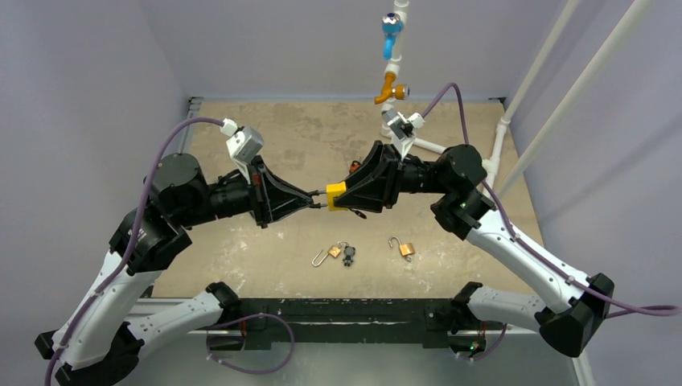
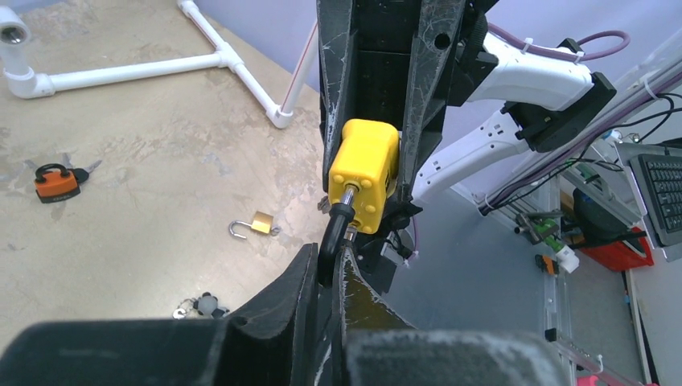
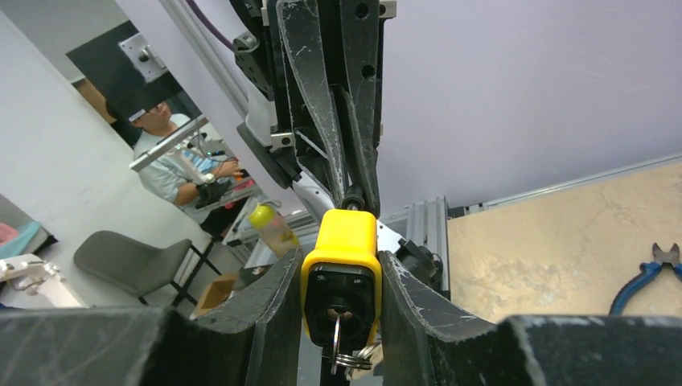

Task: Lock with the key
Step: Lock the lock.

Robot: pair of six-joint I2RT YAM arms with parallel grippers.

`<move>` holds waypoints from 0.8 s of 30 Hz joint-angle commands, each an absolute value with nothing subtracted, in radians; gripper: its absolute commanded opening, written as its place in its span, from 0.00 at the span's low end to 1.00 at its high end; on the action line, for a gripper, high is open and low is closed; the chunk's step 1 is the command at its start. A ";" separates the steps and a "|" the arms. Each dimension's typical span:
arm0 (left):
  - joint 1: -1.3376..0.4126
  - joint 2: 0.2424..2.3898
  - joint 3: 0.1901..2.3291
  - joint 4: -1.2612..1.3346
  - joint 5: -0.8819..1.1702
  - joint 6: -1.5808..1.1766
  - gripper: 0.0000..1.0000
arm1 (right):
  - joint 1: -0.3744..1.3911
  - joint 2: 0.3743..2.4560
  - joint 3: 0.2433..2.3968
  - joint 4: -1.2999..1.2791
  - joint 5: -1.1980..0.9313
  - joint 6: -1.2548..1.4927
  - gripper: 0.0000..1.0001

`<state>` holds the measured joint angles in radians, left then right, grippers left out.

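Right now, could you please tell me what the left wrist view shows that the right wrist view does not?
Only the left wrist view shows the orange padlock, the brass padlock and the white pipe frame on the table, and the shackle's legs entering the yellow padlock. Only the right wrist view shows blue pliers on the table and a seated person beyond it. Both show that padlock clamped by the right gripper, with the left gripper pinching at its end.

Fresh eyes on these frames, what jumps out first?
The yellow padlock, held in mid-air above the middle of the table: the right gripper clamps its body, the left gripper pinches its black shackle. Below it, two open brass padlocks lie on the tabletop.
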<state>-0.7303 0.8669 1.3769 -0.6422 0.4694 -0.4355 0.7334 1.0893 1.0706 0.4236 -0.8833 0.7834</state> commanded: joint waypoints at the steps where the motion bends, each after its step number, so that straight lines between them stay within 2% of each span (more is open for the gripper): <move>1: -0.724 0.874 1.342 -0.660 0.434 -0.465 0.00 | 0.738 1.083 1.088 0.679 -0.899 0.890 0.00; 5: -0.726 0.888 1.326 -0.585 0.464 -0.518 0.00 | 0.754 1.095 1.082 0.637 -0.872 0.865 0.00; 11: -0.726 0.919 1.321 -0.491 0.559 -0.611 0.00 | 0.866 1.112 1.181 0.310 -0.726 0.580 0.00; 24: -0.742 0.952 1.319 -0.451 0.581 -0.649 0.00 | 0.897 1.191 1.214 0.329 -0.714 0.569 0.00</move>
